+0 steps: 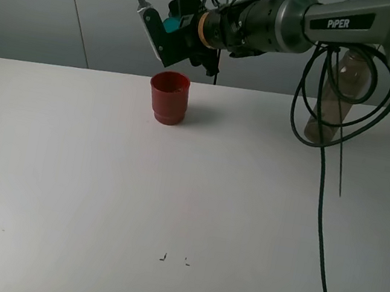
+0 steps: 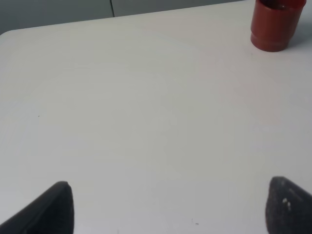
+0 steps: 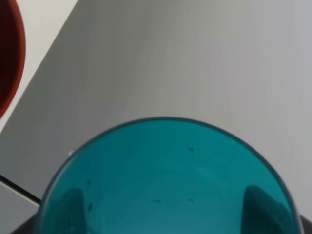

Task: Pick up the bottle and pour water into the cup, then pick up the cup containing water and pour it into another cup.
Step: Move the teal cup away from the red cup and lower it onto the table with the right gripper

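The teal cup (image 1: 172, 24) sits clamped between the fingers of the right gripper (image 1: 169, 28), raised off the white table (image 1: 97, 189) and tipped over on its side, its mouth just above the red cup (image 1: 169, 97) standing directly below. The smoky bottle (image 1: 337, 95) stands upright well to the right of that gripper, past the arm's wrist and looped cables. The left gripper (image 2: 165, 207) hovers over bare table with its jaws spread wide, the red cup far ahead of it.

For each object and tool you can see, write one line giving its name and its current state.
Teal cup: held, tipped sideways above the red cup.
Red cup: upright on the table, mouth open.
Bottle: upright, uncapped, partly hidden behind cables.
Right tool: shut on the teal cup.
Left tool: open, empty.
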Robot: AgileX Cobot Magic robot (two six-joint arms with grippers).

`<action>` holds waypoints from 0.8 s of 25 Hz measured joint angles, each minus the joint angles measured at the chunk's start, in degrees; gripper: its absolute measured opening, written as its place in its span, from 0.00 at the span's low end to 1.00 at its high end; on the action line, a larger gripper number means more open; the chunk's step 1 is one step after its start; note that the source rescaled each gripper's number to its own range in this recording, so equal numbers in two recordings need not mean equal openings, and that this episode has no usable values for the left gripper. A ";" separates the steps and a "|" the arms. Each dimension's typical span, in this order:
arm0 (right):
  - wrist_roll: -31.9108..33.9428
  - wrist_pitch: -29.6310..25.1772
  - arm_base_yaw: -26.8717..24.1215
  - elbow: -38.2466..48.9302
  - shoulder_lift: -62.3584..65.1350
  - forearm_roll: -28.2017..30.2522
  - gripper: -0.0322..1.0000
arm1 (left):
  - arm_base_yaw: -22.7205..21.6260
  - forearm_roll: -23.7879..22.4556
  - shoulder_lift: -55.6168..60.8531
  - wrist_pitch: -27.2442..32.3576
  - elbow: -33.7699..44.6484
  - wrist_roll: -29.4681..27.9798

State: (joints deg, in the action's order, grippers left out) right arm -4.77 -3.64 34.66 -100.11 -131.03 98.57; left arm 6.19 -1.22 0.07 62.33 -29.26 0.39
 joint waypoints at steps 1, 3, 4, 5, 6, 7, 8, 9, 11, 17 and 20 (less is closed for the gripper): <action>1.22 0.21 0.00 0.00 0.00 -0.76 0.14 | 0.00 0.00 0.00 0.00 0.00 0.00; 2.89 0.25 0.00 0.00 0.00 -2.95 0.14 | 0.00 0.00 0.00 0.00 0.00 0.00; 3.99 0.35 0.00 0.00 0.00 -4.14 0.14 | 0.00 0.00 0.00 0.00 0.00 0.00; 5.19 0.35 0.00 0.00 0.00 -5.84 0.14 | 0.00 0.00 0.00 0.00 0.00 0.00; 6.78 0.35 0.00 0.00 0.00 -7.16 0.14 | 0.00 0.00 0.00 0.00 0.00 0.00; 8.94 0.35 0.00 0.00 0.00 -8.69 0.14 | 0.00 0.00 0.00 0.00 0.00 0.00; 11.19 0.05 0.00 0.00 0.00 -9.55 0.14 | 0.00 0.00 0.00 0.00 0.00 0.00; 14.57 -0.40 0.00 0.00 0.13 -10.03 0.14 | 0.00 0.00 0.00 0.00 0.00 0.00; 21.21 -0.93 0.00 0.00 0.58 -12.17 0.14 | 0.00 0.00 0.00 0.00 0.00 0.00; 45.30 -0.72 -1.92 0.37 5.79 -23.10 0.14 | 0.00 0.00 0.00 0.00 0.00 0.00; 50.39 -0.04 -3.15 2.91 8.61 -29.29 0.14 | 0.00 0.00 0.00 0.00 0.00 0.00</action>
State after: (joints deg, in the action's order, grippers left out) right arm 45.62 -3.68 31.51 -97.20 -122.42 69.28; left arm 6.19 -1.22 0.07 62.33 -29.26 0.39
